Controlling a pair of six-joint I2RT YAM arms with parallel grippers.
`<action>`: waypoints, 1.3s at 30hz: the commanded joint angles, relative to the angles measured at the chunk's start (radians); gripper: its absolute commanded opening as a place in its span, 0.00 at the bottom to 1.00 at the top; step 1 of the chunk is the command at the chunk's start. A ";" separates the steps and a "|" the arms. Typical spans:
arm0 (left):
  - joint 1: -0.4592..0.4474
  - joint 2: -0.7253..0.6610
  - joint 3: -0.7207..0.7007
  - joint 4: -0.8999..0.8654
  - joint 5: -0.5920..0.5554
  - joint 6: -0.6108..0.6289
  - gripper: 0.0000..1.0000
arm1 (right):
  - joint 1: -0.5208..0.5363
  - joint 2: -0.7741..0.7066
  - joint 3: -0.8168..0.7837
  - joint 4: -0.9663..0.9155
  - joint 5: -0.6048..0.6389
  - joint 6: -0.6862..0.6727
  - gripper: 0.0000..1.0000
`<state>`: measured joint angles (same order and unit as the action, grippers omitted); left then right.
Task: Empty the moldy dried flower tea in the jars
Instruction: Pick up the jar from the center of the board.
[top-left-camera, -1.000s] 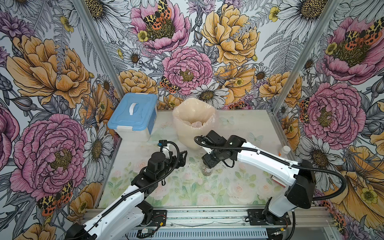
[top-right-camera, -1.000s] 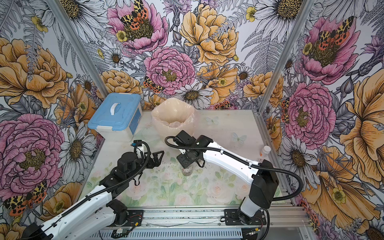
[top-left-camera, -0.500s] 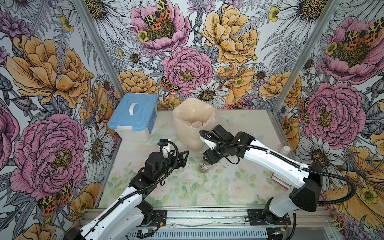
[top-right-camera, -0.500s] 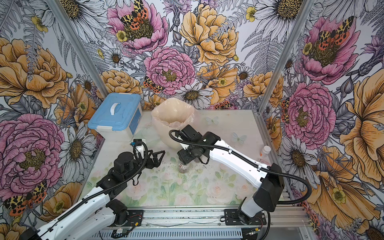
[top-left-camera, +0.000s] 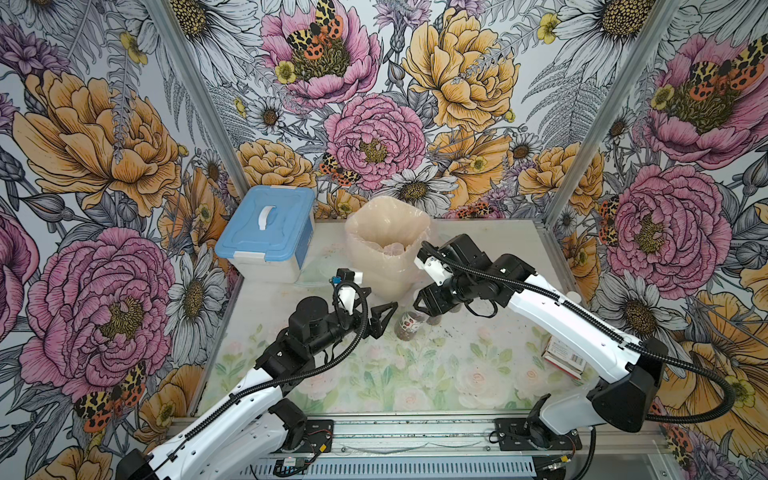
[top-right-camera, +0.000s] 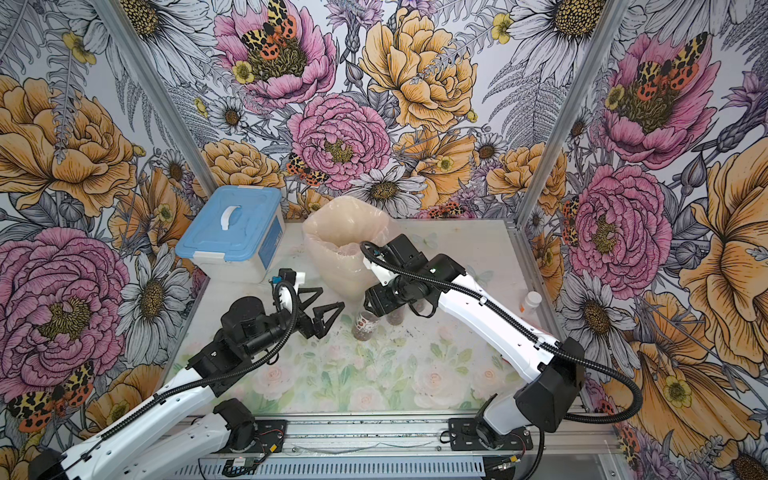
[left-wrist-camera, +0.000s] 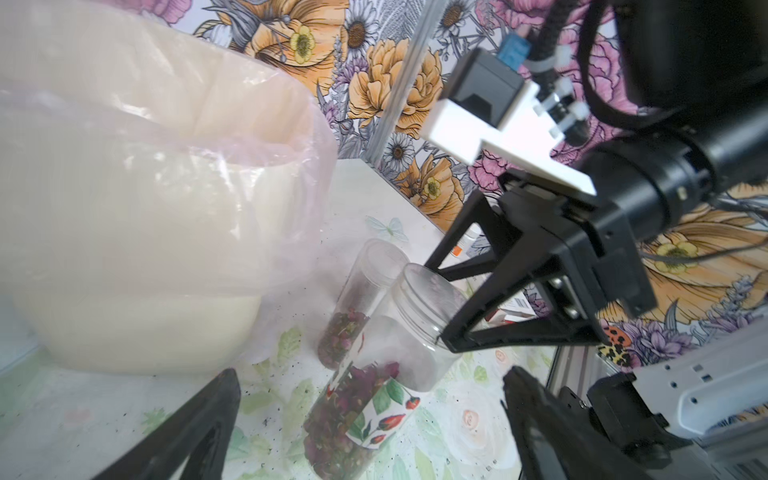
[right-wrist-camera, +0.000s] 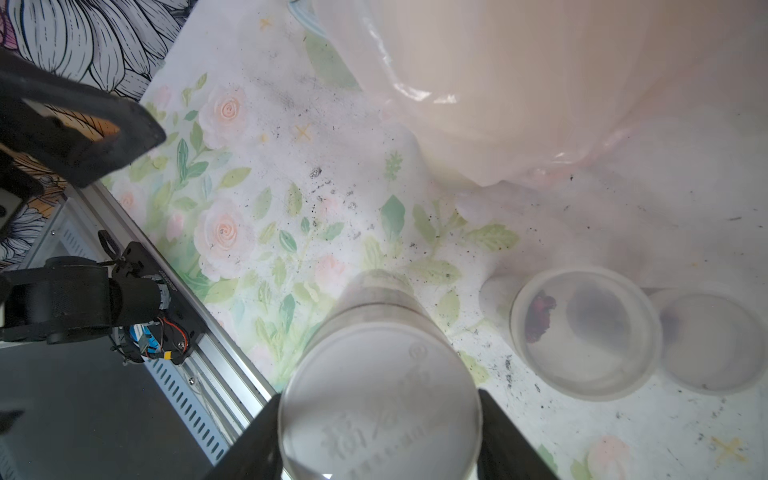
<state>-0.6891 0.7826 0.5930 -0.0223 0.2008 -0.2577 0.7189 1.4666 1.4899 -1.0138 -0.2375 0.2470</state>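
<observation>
Right wrist view: right gripper (right-wrist-camera: 378, 419) pinches the labelled jar (left-wrist-camera: 365, 399) at its lid (right-wrist-camera: 380, 374), apparently; left gripper (top-right-camera: 332, 297), spread wide, should clamp the body low before twisting.

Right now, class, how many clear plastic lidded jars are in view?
3. The tall clear plastic jar with red-and-white label is held by the right gripper; a shorter clear lidded jar stands beside it, a second short jar beyond that, by the cream bagged bin.
</observation>
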 joint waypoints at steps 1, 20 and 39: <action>-0.064 0.025 0.011 0.026 0.015 0.130 0.99 | -0.021 -0.056 0.010 0.013 -0.054 0.017 0.23; -0.230 0.237 -0.004 0.072 -0.136 0.409 0.99 | -0.070 -0.121 -0.034 0.014 -0.164 0.025 0.21; -0.220 0.318 -0.029 0.133 -0.181 0.442 0.98 | -0.070 -0.129 -0.037 0.012 -0.234 0.037 0.21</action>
<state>-0.9134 1.0920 0.5781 0.0727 0.0330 0.1757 0.6594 1.3678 1.4555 -1.0138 -0.4435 0.2729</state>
